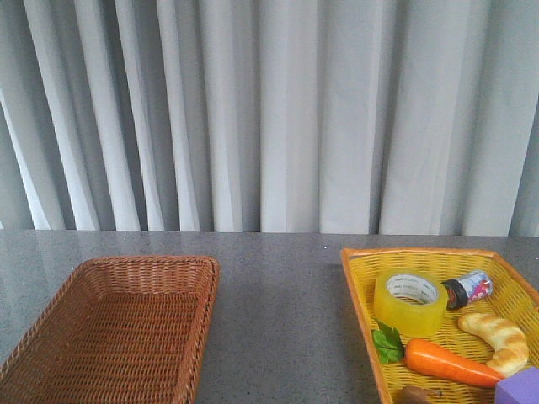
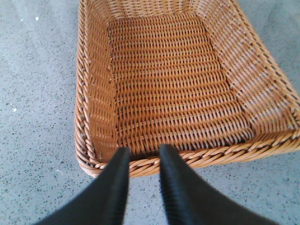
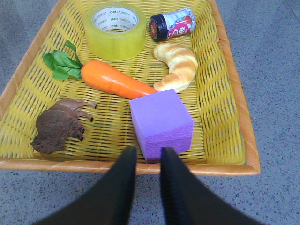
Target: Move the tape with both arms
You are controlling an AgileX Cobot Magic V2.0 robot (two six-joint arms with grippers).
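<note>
Nearest the lens in the right wrist view, the right gripper (image 3: 146, 154) shows two black fingers (image 3: 123, 176) with a narrow gap between them, holding nothing, their tips over the near rim of the yellow basket (image 3: 234, 98). Just past the tips sits a purple foam cube (image 3: 161, 123). Beyond it lie a carrot (image 3: 115, 80) with green leaves, a croissant-shaped bread (image 3: 177, 66) to its right, and a dark brown lump (image 3: 58, 125) in the near left corner. A small dark-capped bottle (image 3: 171, 24) lies on its side at the far right.

The left gripper (image 2: 142, 151) looks the same: black fingers (image 2: 117, 178) slightly apart, empty, poised over the near rim of the brown wicker basket (image 2: 89, 117).

The tape (image 3: 115, 31) lies flat in the far left part of the yellow basket, core opening upward. It is a wide roll of translucent yellow film around a white core with small printed marks. It sits close to the carrot's leaves and beside the bottle; whether it touches either I cannot tell. In the front view the tape (image 1: 410, 300) appears at the far end of the yellow basket (image 1: 358, 295), well apart from the brown basket (image 1: 198, 337) on the left.

Both baskets rest on a grey speckled table (image 1: 278, 320). Behind its far edge hangs a pale grey pleated curtain (image 1: 269, 109).
</note>
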